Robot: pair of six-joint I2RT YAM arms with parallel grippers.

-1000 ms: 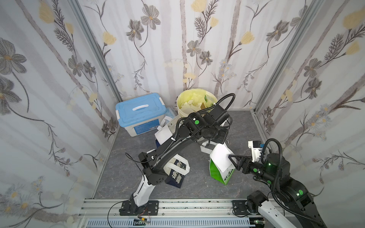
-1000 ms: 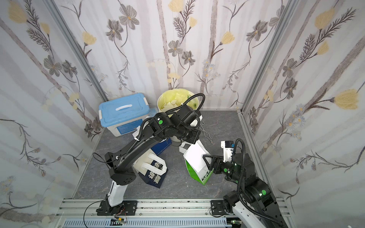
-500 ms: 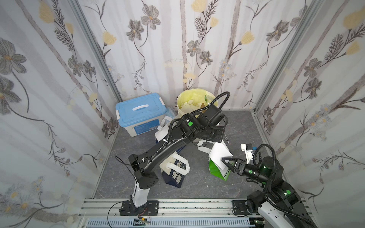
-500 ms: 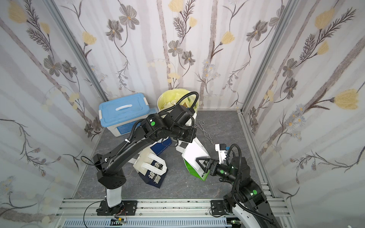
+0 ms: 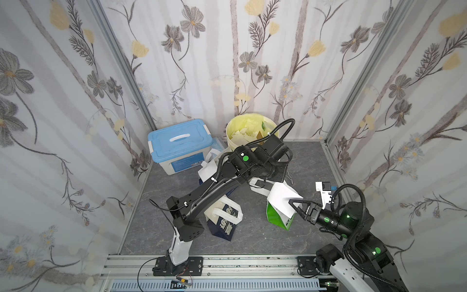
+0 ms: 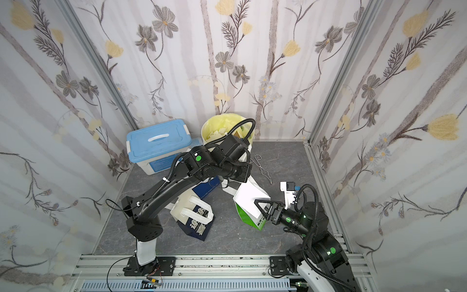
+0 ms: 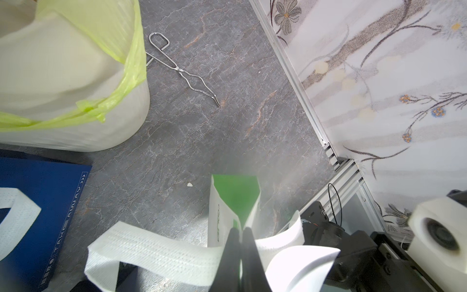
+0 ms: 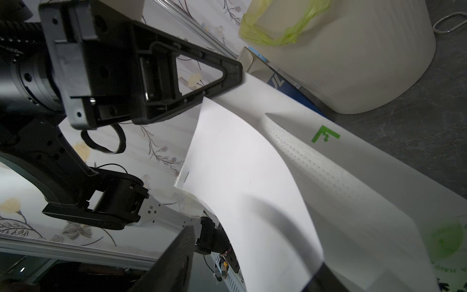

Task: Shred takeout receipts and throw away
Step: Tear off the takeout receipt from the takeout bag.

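A white receipt (image 5: 280, 194) (image 6: 249, 196) lies curled against the face of the green-and-white bag (image 5: 276, 218) (image 6: 249, 220), which stands right of the floor's middle. My left gripper (image 7: 241, 231) (image 8: 236, 73) is shut on the bag's top edge beside its white loop handle (image 7: 161, 255). My right gripper (image 5: 294, 206) (image 6: 260, 205) reaches in from the right. In the right wrist view the receipt (image 8: 247, 177) passes between the right gripper's (image 8: 255, 250) two spread fingers, which stand apart from it.
A white bin with a yellow liner (image 5: 249, 131) holding paper scraps stands at the back, a blue-lidded box (image 5: 180, 141) to its left. Navy bags (image 5: 225, 222) lie under my left arm. Metal tongs (image 6: 262, 168) (image 7: 182, 70) lie near the bin. A white device (image 5: 324, 189) sits on my right wrist.
My right gripper has shifted a little at the bag, and its jaws have narrowed. The left gripper has kept its hold on the bag.
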